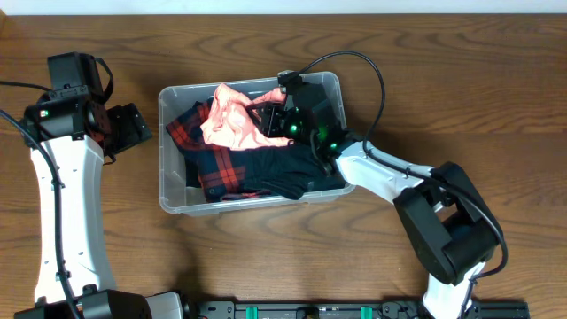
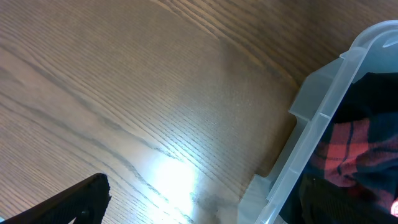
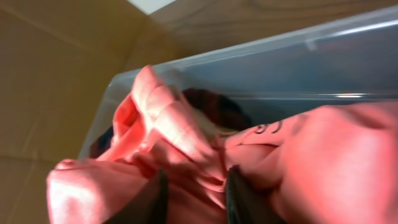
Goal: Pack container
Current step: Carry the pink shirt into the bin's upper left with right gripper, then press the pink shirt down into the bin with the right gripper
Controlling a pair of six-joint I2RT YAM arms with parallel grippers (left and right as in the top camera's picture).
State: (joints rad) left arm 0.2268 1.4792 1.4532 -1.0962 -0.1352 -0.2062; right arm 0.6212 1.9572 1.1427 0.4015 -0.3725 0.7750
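Container [image 1: 175, 197] — a clear plastic bin — sits near the middle of the wooden table [image 1: 461, 80], its long side running across the overhead view. Inside lie a red-and-navy plaid garment [image 1: 188, 133] at the left end, dark cloth [image 1: 283, 168] toward the right, and a pink garment [image 1: 230, 120] heaped on top. The right gripper [image 1: 282, 120] reaches down into the bin's far right part, at the pink garment's edge. In the right wrist view its 2 fingers [image 3: 152, 199] pinch a fold of that pink cloth [image 3: 186, 137] bunched between them, with the bin's clear wall [image 3: 298, 62] just behind. The left gripper [image 1: 133, 128] hangs outside the bin, just beside its left wall and not touching it. Its fingers are spread wide — 1 dark fingertip [image 2: 74, 202] shows in the left wrist view, over bare wood, with the bin's corner [image 2: 323, 118] at the right.
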